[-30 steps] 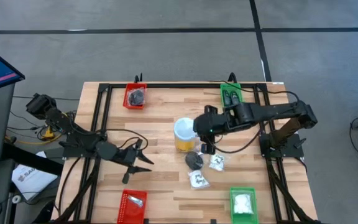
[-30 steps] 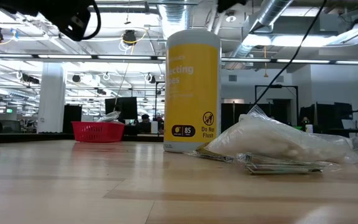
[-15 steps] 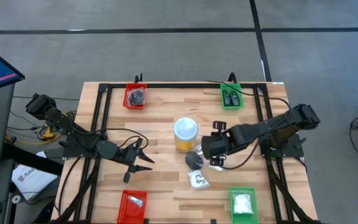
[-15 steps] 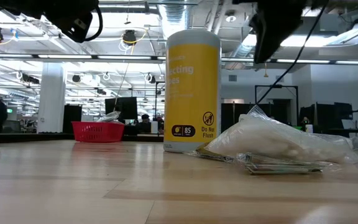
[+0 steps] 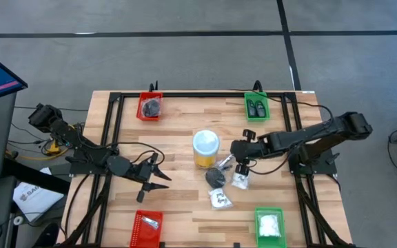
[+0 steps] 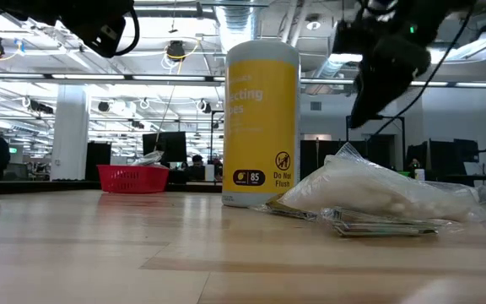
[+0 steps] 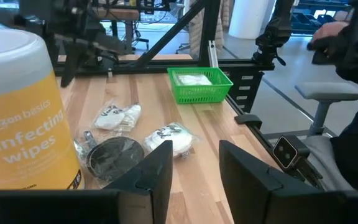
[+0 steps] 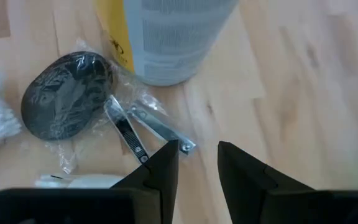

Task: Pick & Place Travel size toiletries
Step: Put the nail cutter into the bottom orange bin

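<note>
Right claw (image 8: 194,155) open, left claw (image 7: 194,165) open.

The yellow jar (image 7: 23,118) carries the only clear print; in the left wrist view its yellow band reads "amazon basics" in small letters above the larger, partly cut-off "sinfecting wipes"; in the low view the same jar (image 6: 261,122) shows "cting" and "es" in pale letters, a dark round badge with "85", and beside a small crossed-out symbol the words "Do Not Flush"; the clear packets (image 7: 118,116) bear black print, perhaps a logo, too small to read.
</note>
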